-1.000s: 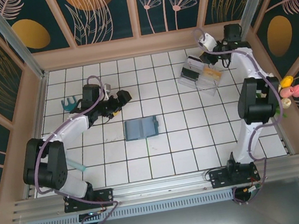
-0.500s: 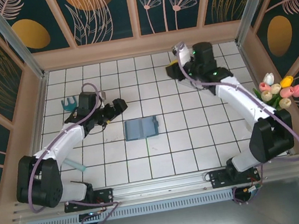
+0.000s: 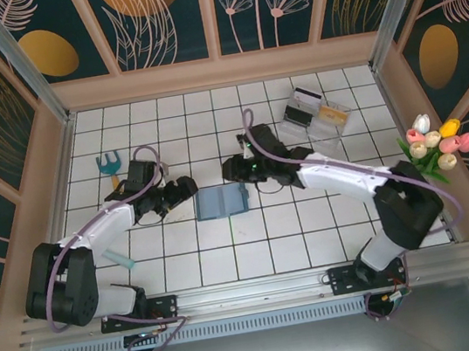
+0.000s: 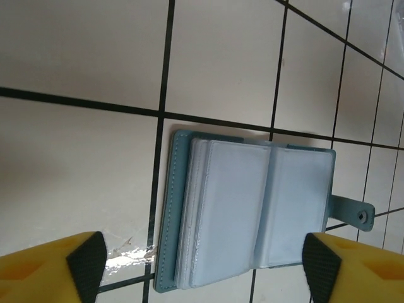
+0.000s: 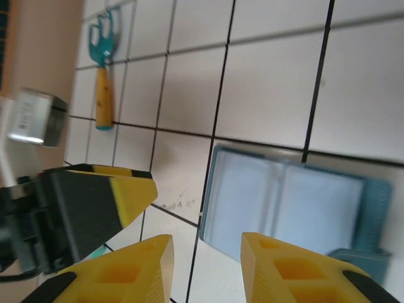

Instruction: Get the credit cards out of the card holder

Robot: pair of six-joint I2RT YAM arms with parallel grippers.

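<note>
Holder lies open in mid counter. Left pincer, spread wide, hovers just left of it; right pincer, spread, just beyond its far edge. Grey card and yellow card sit in far-right tray.

Teal rake far left, clear tray far right, tulips by the right wall

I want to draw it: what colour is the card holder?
The card holder is teal-blue; the left wrist view shows it best.
</note>
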